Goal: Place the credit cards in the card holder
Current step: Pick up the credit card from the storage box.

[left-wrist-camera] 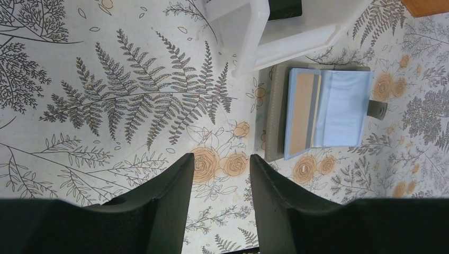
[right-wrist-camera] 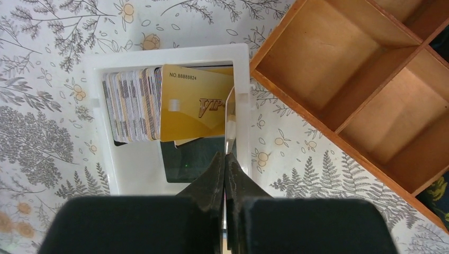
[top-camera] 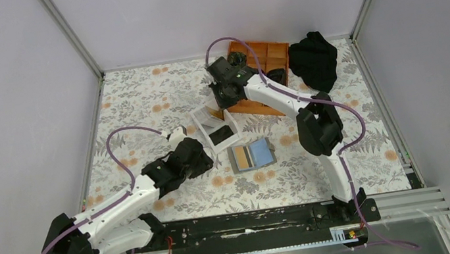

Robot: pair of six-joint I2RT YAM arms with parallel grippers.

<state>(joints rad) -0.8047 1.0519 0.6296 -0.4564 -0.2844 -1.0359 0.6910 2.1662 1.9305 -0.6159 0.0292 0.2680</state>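
**A:** Entry one, the card holder. Where do we log it?

**B:** The card holder [top-camera: 252, 156] lies open and flat on the floral tabletop [top-camera: 159, 103], just beside the near corner of the white box [right-wrist-camera: 169, 55]. It is grey outside and pale blue inside. The left wrist view shows a tan card [left-wrist-camera: 303, 114] sitting in one of its pockets.

**A:** Entry two, the credit cards?

**B:** We count a stack of credit cards [right-wrist-camera: 132, 106] standing on edge inside the white box, packed against one wall. A gold card [right-wrist-camera: 190, 106] printed with a number and "VIP" leans over them. Below it something dark lies in the box, and we cannot tell what it is.

**A:** The right gripper?

**B:** The right gripper [right-wrist-camera: 225, 159] is over the white box, beside the box wall nearest the orange tray. Its jaws are pinched together on a thin card [right-wrist-camera: 229, 121] seen edge-on. We cannot make out that card's face or colour.

**A:** The left gripper?

**B:** The left gripper [left-wrist-camera: 221, 159] is over bare floral tabletop with its jaws partly open and nothing between them. It is apart from the card holder, which lies ahead and to one side in its own view.

**A:** Other items?

**B:** An orange wooden tray [right-wrist-camera: 339, 69] with compartments sits beside the white box, and a black cloth [top-camera: 314, 58] is bunched at the far corner.
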